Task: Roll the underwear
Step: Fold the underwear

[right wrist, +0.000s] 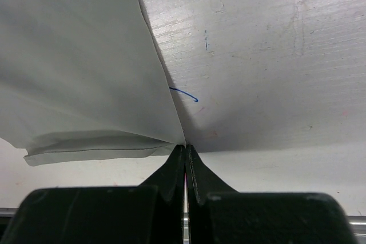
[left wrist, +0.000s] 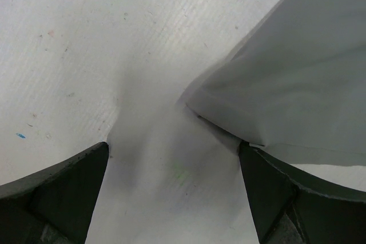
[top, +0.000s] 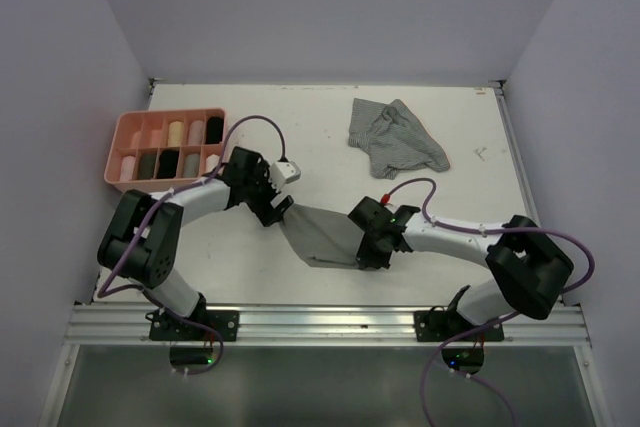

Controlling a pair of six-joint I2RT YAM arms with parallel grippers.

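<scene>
A plain grey underwear (top: 325,235) lies spread flat between my two grippers near the table's front. My left gripper (top: 281,209) stands open at its upper left corner. In the left wrist view that gripper (left wrist: 174,161) is low over the table, and its right finger (left wrist: 274,198) touches the grey underwear (left wrist: 286,78) at the edge. My right gripper (top: 362,250) is at the garment's right side. There its jaws (right wrist: 185,148) are shut on the corner of the grey underwear (right wrist: 80,72), which is raised a little. A grey striped underwear (top: 395,137) lies crumpled at the back right.
A pink tray (top: 122,137) with compartments stands at the back left, holding several rolled pieces. White walls close off the table's left, back and right sides. A metal rail (top: 320,322) runs along the near edge.
</scene>
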